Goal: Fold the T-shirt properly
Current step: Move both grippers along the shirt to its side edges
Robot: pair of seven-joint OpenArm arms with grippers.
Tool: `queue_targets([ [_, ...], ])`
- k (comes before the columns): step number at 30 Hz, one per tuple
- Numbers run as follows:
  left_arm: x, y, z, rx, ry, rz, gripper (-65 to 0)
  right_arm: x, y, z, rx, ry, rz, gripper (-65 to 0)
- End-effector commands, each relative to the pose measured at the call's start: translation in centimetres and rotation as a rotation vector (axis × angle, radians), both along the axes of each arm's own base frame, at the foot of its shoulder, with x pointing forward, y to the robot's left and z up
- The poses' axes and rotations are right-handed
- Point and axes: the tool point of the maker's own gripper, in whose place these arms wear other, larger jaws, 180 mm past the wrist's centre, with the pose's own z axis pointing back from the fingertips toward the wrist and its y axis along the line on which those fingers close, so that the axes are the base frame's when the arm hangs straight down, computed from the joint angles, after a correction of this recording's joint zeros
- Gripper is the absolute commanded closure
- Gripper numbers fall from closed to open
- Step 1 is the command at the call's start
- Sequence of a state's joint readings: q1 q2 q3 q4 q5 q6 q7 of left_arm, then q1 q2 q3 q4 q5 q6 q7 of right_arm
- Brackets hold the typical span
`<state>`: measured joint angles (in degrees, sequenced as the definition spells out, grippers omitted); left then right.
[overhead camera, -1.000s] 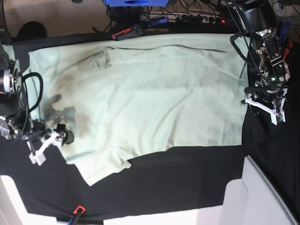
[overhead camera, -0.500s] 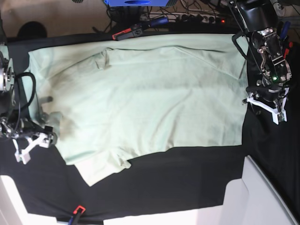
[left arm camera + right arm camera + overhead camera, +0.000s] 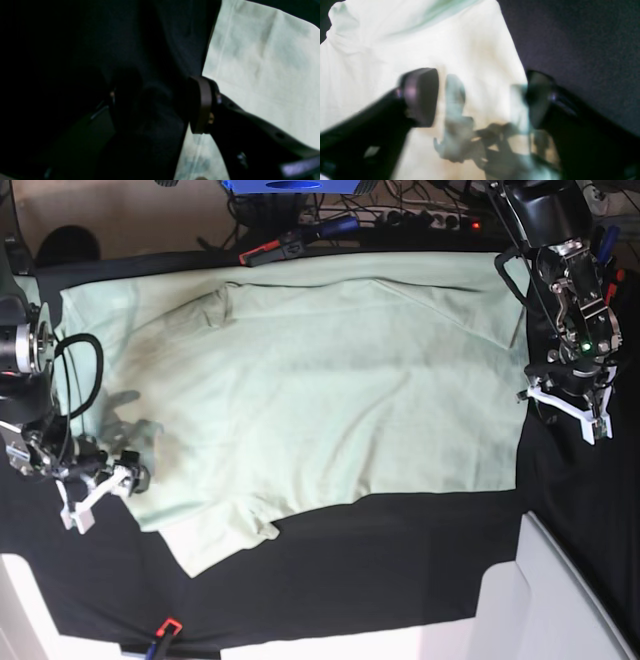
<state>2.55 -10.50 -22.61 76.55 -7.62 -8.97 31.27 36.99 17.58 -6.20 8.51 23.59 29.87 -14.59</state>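
Currently the T-shirt [image 3: 310, 390] is spread flat on the black table cloth [image 3: 400, 560], its long axis running across the base view, with one end by each arm. The right gripper [image 3: 480, 100] is seen in its wrist view parted over the garment's edge: one finger over the pale fabric, the other at the border where cloth meets the dark table cloth, so that the hem lies between the jaws. No fabric is pinched yet. In the base view this gripper [image 3: 95, 490] sits just at the shirt's lower corner and is judged the nearer arm to a grasp. The left gripper [image 3: 160, 105] is held partly open beside the opposite edge; the shirt lies to one side of its jaws, not between them, and nothing is gripped. A short inward shift would be needed there.
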Motion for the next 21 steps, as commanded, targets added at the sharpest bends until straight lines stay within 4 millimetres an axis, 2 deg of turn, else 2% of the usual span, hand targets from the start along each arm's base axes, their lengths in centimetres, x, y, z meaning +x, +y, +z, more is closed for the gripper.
queue_targets([
  [1, 1.0, 0.8, 1.6, 0.030, -0.045, 0.000, -35.1, 1.7, -0.3, 1.6, -0.002, -0.045, -0.001, -33.8],
  [3, 1.4, 0.6, 1.6, 0.026, -0.049, -0.004, -35.4, 1.7, -0.3, 1.6, -0.002, -0.045, -0.001, -21.0],
  [5, 1.5, 0.5, 1.7, 0.023, -0.052, -0.005, -39.6, 1.6, -0.2, 1.5, -0.001, -0.044, 0.000, -8.7],
  [6, 2.2, 0.1, 2.0, 0.021, -0.065, -0.015, -42.8, 1.6, -0.2, 1.5, 0.000, -0.044, -0.002, -2.8],
  [7, 2.8, -0.4, 2.0, 0.022, -0.064, -0.031, -45.0, 1.6, -0.1, 1.5, 0.001, -0.044, -0.001, 0.0],
  [9, 3.5, -1.1, 1.3, 0.007, -0.049, -0.049, -47.0, 1.7, -0.2, 1.6, 0.006, -0.048, -0.009, -1.0],
  [15, 6.5, -1.9, -0.8, -0.079, -0.021, -0.031, -47.4, 1.2, -0.2, 1.1, 0.007, -0.036, -0.010, 0.0],
  [21, 9.8, -2.7, -1.3, -0.153, -0.021, -0.012, -47.2, 1.0, -0.2, 1.0, 0.004, -0.033, -0.007, 0.0],
])
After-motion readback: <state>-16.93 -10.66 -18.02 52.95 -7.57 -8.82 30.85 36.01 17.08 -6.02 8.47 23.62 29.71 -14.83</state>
